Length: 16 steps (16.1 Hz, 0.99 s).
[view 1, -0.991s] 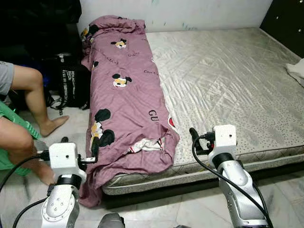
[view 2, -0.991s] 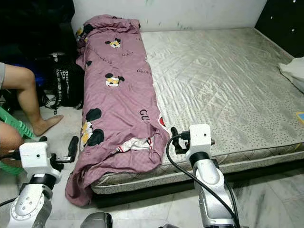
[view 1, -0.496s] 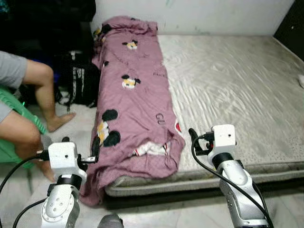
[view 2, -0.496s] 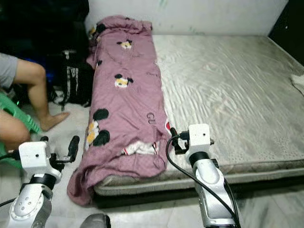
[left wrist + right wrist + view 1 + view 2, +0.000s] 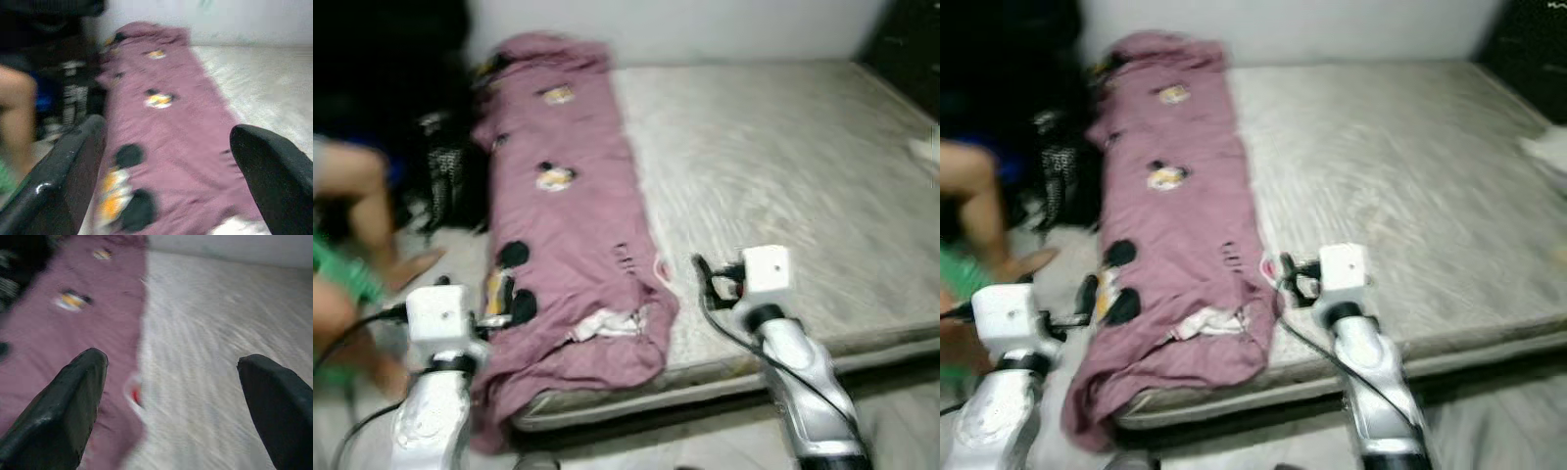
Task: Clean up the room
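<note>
Pale wall (image 5: 705,29) backs a low bed whose bare mattress (image 5: 783,166) is a grey-beige quilted rectangle with a faint stitched pattern, its foot edge nearest me over a marbled tile floor (image 5: 901,421). Everything is blurred.

Along the mattress's left side lies a mauve quilt (image 5: 563,206), soft rumpled cloth printed with black-eared cartoon mouse heads and dark lettering. It is bunched into a long roll whose long axis runs from the wall end of the mattress toward its foot. The far end is humped up against the wall; the near end is crumpled, shows a scrap of white lining, and spills over the mattress's left corner toward the floor.

My left tool (image 5: 166,161) hangs just off the mattress's left corner, beside the drooping cloth, fingers (image 5: 73,166) spread wide and holding nothing. My right tool (image 5: 171,396) is above the mattress's foot edge, near the quilt's right border, fingers (image 5: 68,396) likewise wide and empty.

Left of the mattress, a person's bare leg (image 5: 372,211) rests on the floor, with a dark bag (image 5: 445,176) between it and the bed.
</note>
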### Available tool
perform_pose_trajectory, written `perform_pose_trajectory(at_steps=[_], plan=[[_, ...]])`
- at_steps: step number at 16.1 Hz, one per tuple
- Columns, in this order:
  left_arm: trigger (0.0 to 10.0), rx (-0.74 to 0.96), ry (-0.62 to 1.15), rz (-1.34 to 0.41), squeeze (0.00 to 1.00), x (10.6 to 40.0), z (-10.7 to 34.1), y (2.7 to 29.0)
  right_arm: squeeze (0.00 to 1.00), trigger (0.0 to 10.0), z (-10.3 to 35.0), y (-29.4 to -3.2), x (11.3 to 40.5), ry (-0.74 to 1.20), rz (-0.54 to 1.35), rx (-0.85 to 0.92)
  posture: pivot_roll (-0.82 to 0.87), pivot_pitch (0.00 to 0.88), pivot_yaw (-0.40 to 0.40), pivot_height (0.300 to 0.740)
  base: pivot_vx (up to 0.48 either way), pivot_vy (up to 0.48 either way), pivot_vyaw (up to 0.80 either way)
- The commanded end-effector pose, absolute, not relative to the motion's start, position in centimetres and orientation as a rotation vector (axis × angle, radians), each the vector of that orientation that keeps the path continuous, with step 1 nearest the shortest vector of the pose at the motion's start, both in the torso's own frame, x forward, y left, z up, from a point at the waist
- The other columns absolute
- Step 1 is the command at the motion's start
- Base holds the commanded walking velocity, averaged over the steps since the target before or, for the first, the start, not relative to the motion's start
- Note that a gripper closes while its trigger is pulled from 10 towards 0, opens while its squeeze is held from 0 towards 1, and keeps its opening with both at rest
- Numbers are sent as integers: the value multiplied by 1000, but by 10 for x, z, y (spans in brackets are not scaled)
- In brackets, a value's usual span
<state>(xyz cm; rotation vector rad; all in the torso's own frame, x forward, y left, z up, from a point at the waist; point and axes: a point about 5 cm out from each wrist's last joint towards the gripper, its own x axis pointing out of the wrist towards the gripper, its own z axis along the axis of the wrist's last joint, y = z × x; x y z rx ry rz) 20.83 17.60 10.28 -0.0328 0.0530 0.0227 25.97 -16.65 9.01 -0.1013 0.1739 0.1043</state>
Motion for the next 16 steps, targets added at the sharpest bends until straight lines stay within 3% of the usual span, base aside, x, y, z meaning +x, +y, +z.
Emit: perform_pose_trajectory(at_steps=[1, 16], plan=[[10000, -17, 84, 28, 0, 204, 98, 181, 0, 10000, 91, -164, 262, 176, 108, -100, 110, 24, -45, 740, 0, 0, 0], [10000, -3, 84, 49, 0, 211, 98, 181, 0, 10000, 91, -160, 269, 172, 120, -95, 112, 21, -48, 740, 0, 0, 0]])
